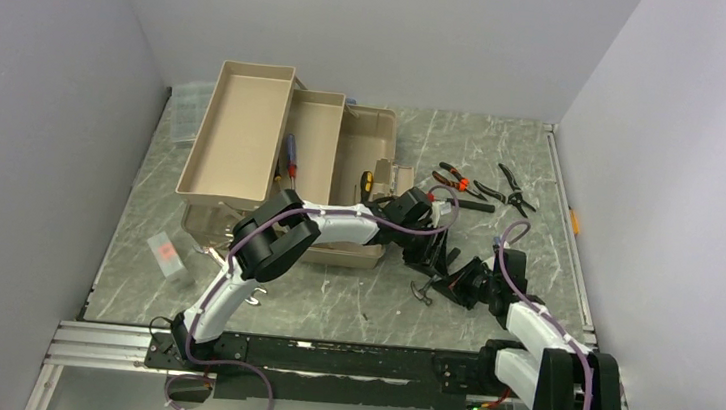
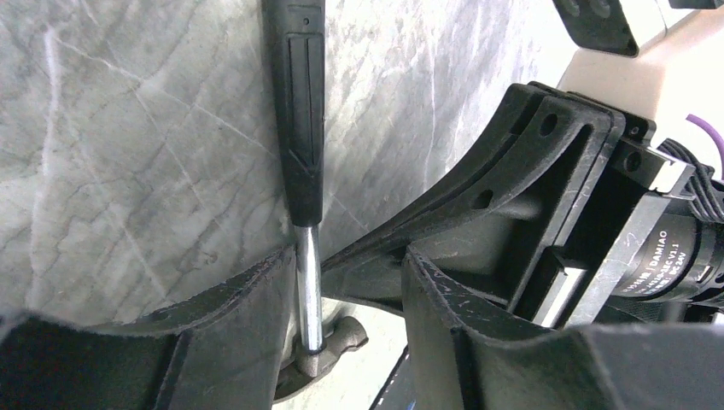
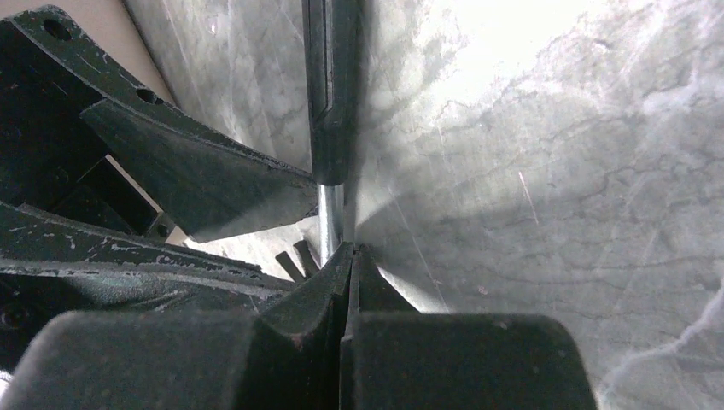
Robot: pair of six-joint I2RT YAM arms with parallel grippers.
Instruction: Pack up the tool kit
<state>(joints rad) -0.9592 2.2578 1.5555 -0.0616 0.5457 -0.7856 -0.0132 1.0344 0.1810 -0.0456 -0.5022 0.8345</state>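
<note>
A hammer point(image 1: 420, 291) with a black grip and a steel shaft lies on the marble table, right of the open tan toolbox point(image 1: 371, 130). My left gripper point(image 1: 431, 262) is open and straddles the hammer point(image 2: 303, 128) just above its head. The shaft lies against one of the fingers point(image 2: 256, 299) of the left gripper point(image 2: 348, 256), and there is a gap to the other. My right gripper point(image 3: 350, 252) is shut, its tips touching the steel shaft of the hammer point(image 3: 331, 102) from the other side. It holds nothing.
The toolbox's fold-out trays point(image 1: 245, 133) stand raised at the left, with screwdrivers point(image 1: 289, 153) inside. Pliers point(image 1: 454, 180) and cutters point(image 1: 513, 187) lie behind the grippers. A clear organiser box point(image 1: 187, 108) sits at the far left. A small flat case point(image 1: 169, 252) lies in front of the toolbox.
</note>
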